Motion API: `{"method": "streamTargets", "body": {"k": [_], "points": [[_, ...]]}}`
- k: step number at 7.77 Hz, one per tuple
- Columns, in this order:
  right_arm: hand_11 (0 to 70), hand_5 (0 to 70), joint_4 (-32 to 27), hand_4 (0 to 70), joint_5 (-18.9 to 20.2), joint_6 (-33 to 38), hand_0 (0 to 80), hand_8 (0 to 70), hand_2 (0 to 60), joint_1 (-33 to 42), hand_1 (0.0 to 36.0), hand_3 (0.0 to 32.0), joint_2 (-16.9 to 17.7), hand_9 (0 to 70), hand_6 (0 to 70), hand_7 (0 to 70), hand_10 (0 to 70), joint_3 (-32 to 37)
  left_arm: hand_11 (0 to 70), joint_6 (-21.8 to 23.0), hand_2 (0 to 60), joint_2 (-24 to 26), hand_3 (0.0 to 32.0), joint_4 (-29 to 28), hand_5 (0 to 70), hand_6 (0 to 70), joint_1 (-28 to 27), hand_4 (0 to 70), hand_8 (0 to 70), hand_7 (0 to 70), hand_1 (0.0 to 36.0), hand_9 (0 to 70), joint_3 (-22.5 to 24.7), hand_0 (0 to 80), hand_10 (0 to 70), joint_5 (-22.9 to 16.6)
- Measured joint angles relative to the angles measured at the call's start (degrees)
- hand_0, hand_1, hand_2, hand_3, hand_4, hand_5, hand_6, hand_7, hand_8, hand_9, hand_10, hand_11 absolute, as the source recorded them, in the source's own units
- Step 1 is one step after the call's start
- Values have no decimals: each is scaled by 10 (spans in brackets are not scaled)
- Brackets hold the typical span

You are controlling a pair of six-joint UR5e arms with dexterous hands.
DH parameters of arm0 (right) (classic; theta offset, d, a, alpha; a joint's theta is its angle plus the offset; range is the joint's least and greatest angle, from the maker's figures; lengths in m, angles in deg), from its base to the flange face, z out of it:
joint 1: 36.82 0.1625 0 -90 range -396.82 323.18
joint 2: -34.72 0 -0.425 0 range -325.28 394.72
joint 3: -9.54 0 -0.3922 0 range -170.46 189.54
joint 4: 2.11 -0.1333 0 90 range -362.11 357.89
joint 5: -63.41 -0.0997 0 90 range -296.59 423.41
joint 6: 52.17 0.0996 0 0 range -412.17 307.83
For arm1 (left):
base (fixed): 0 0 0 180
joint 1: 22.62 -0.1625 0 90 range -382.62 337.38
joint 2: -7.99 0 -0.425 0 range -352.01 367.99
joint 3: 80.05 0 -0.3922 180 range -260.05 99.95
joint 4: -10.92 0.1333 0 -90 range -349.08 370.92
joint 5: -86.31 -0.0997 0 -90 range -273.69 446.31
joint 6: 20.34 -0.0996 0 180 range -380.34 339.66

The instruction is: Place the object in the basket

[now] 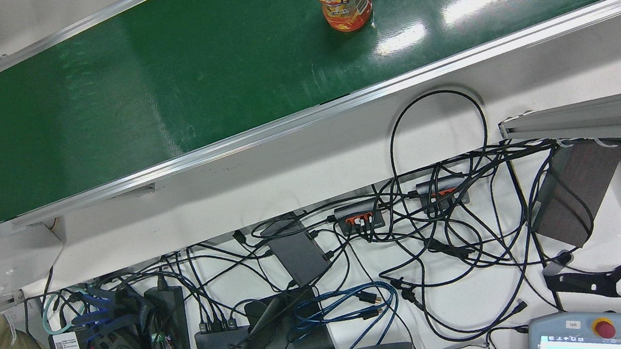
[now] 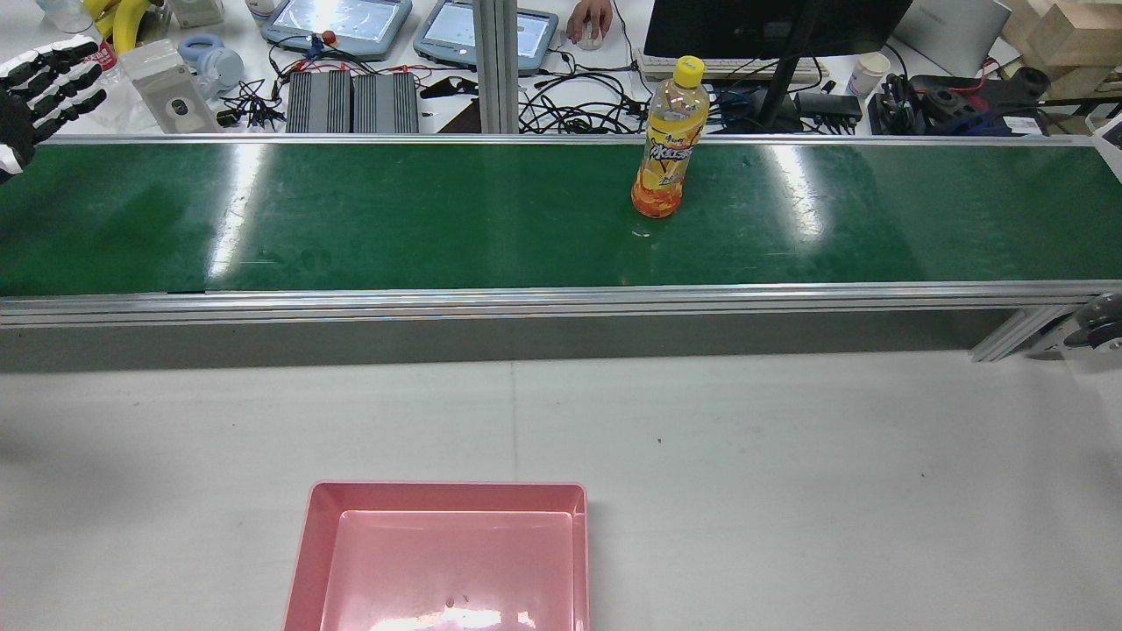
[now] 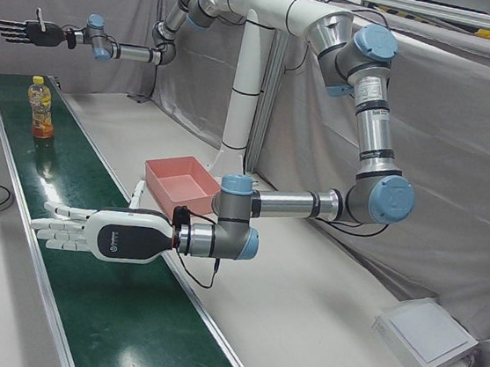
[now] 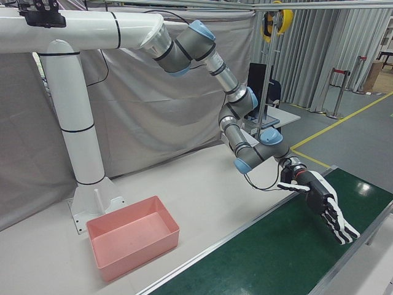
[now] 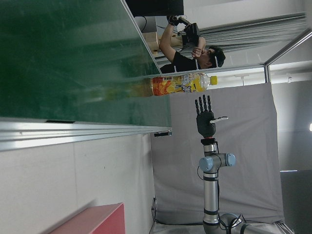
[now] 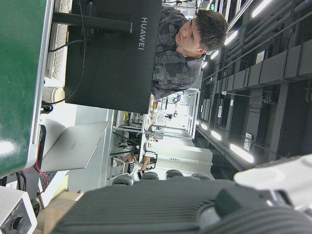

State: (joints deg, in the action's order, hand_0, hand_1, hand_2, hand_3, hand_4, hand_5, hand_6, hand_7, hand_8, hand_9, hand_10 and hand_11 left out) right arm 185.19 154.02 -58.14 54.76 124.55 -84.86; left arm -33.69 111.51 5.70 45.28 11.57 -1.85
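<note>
The bottle (image 2: 668, 149) stands upright on the green conveyor belt (image 2: 351, 219), toward its far edge and well apart from the empty pink basket (image 2: 302, 543) on the desk (image 2: 789, 456). Both the left hand (image 2: 44, 83) and the right hand (image 5: 205, 117) are spread and hold nothing, each far from the bottle. The reach likely comes first: approach side-on at label height, wrap the body firmly, and avoid nudging the tall, tippy bottle.
</note>
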Motion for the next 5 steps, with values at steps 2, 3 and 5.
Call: {"method": "streamTargets", "body": {"k": [2,3,5], "points": [[0,0,0,0,0,0,0,0,0,0,0,0,0,0,0,0,0,0,67,0,0,0,4,0,153,0,-1,105,40,0,25,42,0,543,38,0],[0,0,0,0,0,0,0,0,0,0,0,0,0,0,0,0,0,0,67,0,0,0,4,0,153,0,-1,106,40,0,25,43,0,543,38,0],[0,0,0,0,0,0,0,0,0,0,0,0,0,0,0,0,0,0,66,0,0,1,6,0,153,0,-1,104,34,0,26,37,1,545,37,0]]}}
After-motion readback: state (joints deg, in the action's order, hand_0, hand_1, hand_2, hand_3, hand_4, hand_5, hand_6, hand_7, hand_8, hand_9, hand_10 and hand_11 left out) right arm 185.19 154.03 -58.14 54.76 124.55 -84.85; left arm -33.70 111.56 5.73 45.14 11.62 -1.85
